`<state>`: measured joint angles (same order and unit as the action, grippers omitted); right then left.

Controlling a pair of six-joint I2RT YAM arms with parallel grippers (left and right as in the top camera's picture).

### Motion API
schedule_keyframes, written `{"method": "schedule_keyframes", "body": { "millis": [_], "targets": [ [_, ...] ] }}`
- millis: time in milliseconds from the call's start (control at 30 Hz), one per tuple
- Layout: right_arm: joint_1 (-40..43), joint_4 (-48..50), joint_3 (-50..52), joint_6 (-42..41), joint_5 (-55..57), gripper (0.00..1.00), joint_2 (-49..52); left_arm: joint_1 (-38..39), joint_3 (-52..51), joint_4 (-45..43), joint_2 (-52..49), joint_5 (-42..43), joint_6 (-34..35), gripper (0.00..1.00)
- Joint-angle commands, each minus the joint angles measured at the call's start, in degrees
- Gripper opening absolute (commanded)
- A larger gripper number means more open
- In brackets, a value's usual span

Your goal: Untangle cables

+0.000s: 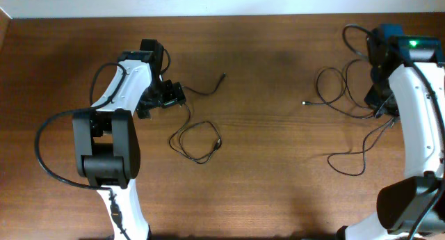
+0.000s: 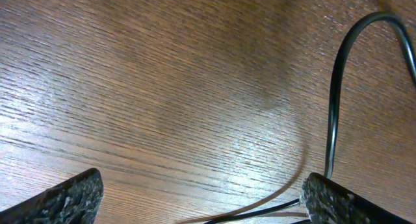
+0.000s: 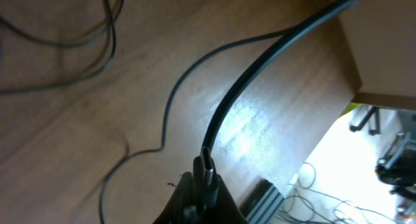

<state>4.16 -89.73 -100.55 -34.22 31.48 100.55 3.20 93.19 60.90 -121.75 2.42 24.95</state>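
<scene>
Nearest to me, at about 7 o'clock on the worktop (image 1: 264, 191), the left cable (image 1: 198, 141) makes a loose loop that lies flat on the wood. At about 4 o'clock the lowest loop of the right cables (image 1: 351, 160) lies in the same slack way. The two groups are well apart, with bare wood between them, so I judge that the separating is mostly done and the loops are what remains. A little further, the left hand (image 2: 201, 188) is low over the wood with its fingers (image 2: 68, 198) spread fully wide and nothing between them. The left cable passes just beside one finger and curves away, not gripped; perhaps the hand is placed there to take this strand, but I cannot be sure. Further, at 3 o'clock, the right hand (image 3: 203, 185) is closed tight on a plug (image 3: 206, 160) of the right cables, near the worktop's edge. The cord rises from the plug in an arch, probably held up so that the rest can fall out of its loops. Farthest, toward 12 o'clock, the left cable's free end (image 1: 222, 77) rests alone on the wood.
</scene>
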Motion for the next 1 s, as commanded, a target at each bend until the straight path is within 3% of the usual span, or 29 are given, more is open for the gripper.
{"method": "schedule_keyframes", "body": {
  "millis": [0,67,333,433,500,533,733,833,867,900,933,967],
  "targets": [
    [0.42,5.66,-0.79,3.93,-3.32,0.04,0.44,0.17,-0.42,-0.07,-0.07,1.05,0.52,0.99],
    [0.42,10.34,-0.7,10.12,-8.46,0.04,0.87,0.17,-0.42,-0.09,-0.07,1.05,0.52,0.99],
    [0.42,17.81,-0.7,10.43,-9.33,0.05,5.86,0.17,-0.42,-0.15,-0.07,1.07,0.52,0.99],
    [0.42,17.86,-0.68,10.45,-11.3,0.6,7.48,0.17,-0.42,-0.26,-0.07,1.07,0.55,0.99],
    [0.42,18.25,-0.63,10.45,-12.24,0.81,8.26,0.17,-0.42,-0.26,-0.07,1.07,0.52,0.99],
    [0.42,18.45,-0.63,10.43,-12.98,0.99,8.83,0.17,-0.42,-0.26,-0.07,1.09,0.52,0.99],
    [0.35,19.1,-0.61,10.45,-21.14,0.98,9.57,0.17,-0.42,-0.28,-0.07,1.09,0.52,0.99],
    [0.35,19.08,-0.61,14.75,-36.17,0.99,9.57,0.17,-0.42,-0.44,-0.07,1.31,0.52,0.99],
    [0.35,19.06,-0.61,17.27,-41.03,0.98,9.57,0.17,-0.42,-0.44,-0.07,1.38,0.52,0.95],
    [0.31,18.88,-0.59,19.17,-44.61,0.9,9.57,0.24,-0.42,-0.44,-0.07,1.49,0.52,0.68],
    [0.11,18.47,-0.59,20.33,-47.04,0.84,9.57,0.31,-0.42,-0.44,-0.07,1.46,0.52,0.57],
    [-0.17,17.92,-0.59,20.72,-48.11,0.65,9.57,0.39,-0.42,-0.44,-0.07,1.49,0.52,0.4]
  ]
}}
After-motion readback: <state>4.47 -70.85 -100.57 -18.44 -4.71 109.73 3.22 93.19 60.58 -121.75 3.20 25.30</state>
